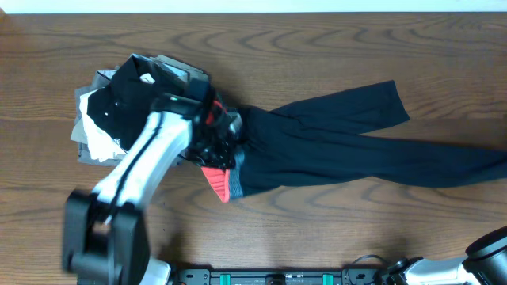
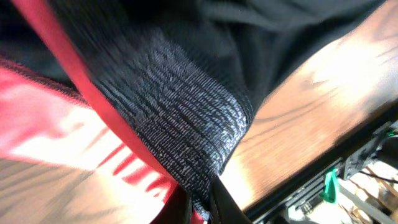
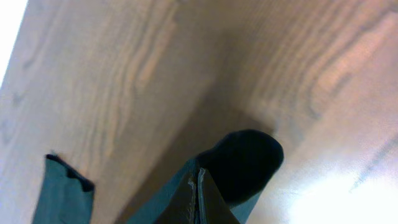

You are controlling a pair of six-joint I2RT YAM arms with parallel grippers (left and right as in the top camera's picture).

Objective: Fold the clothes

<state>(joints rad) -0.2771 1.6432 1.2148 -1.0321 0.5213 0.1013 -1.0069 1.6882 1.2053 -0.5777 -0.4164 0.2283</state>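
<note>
Where the black leggings [image 1: 333,142] lie stretched over the wooden surface [image 1: 317,47], they run from about the middle toward the right edge, so their long axis sits nearly parallel to the near edge. Their waistband [image 1: 226,180] points left and the two legs point right. One leg angles toward the far edge and stops short of the right edge; the other runs on and leaves the overhead view at the right. The fabric is plain black and stretchy looking, with soft creases where the legs part. The waistband is wide, heathered grey with coral red, and it is bunched up so the red shows toward the near edge.

The left arm [image 1: 142,166] reaches in from the near left corner, and the left jaws are closed narrow on the waistband, pinching its grey knit. Just beyond it, toward the far left corner, sits a heap of black, white and grey garments [image 1: 111,103].

The right arm [image 1: 483,253] is at the near right corner, well apart from the waistband. The right jaws are pressed together, beside a dark shape I cannot make out.
</note>
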